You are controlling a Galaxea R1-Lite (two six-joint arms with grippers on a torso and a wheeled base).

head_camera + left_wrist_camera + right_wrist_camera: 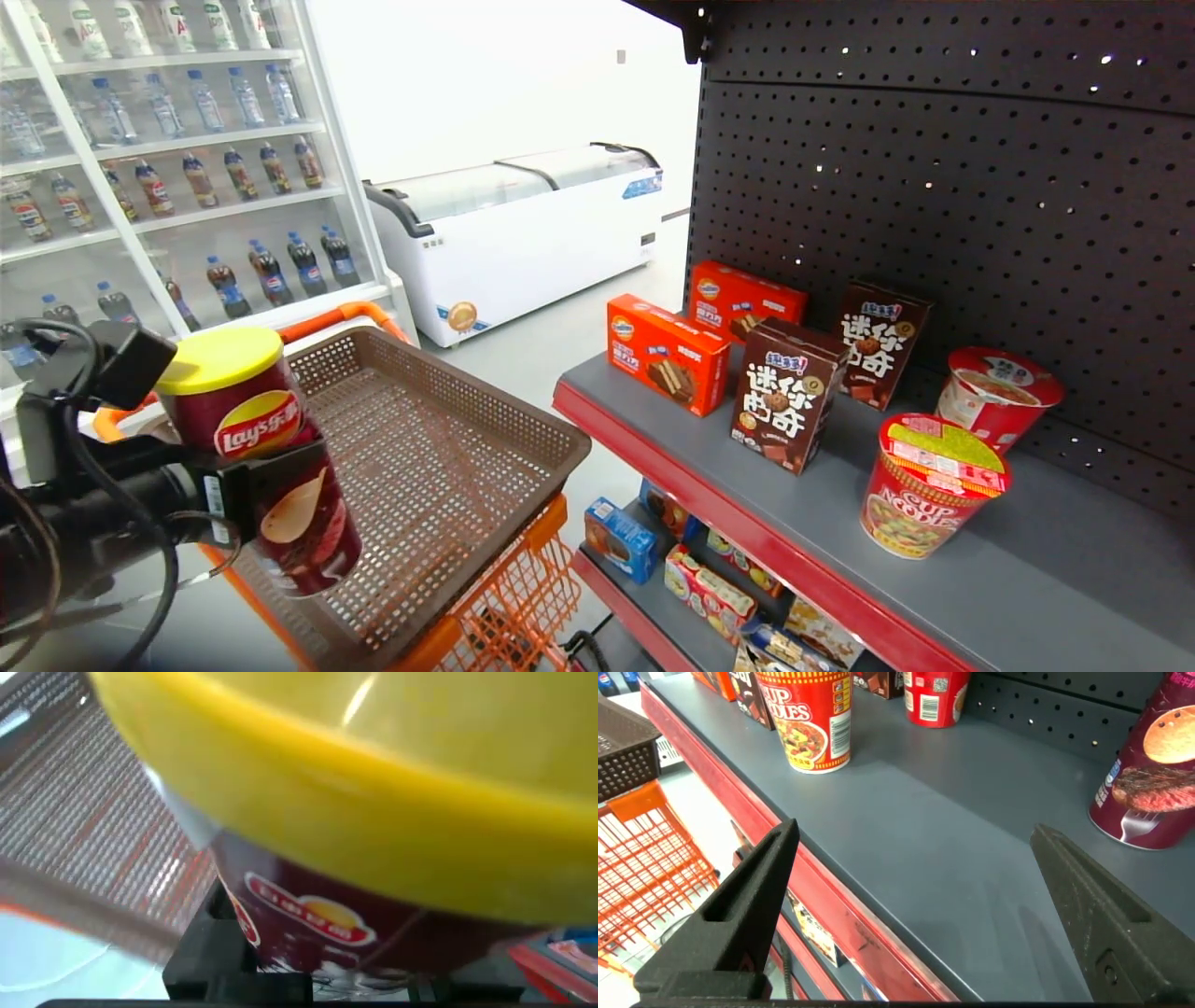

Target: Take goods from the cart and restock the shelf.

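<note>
Yellow-lidded chip can (pixel 243 411) stands upright, clamped in the left gripper (pixel 266 478) above the brown cart basket (pixel 560 439) — apart from the grey shelf (pixel 1027 579); the right gripper (pixel 915 840) hangs over that shelf, jaws spread wide

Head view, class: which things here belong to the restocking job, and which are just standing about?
Belong to the job: chip can held in the left claw; brown cart basket; grey shelf.
Just standing about: drinks fridge; chest freezer; cup noodles, brown boxes and orange boxes, already on the shelf.
</note>
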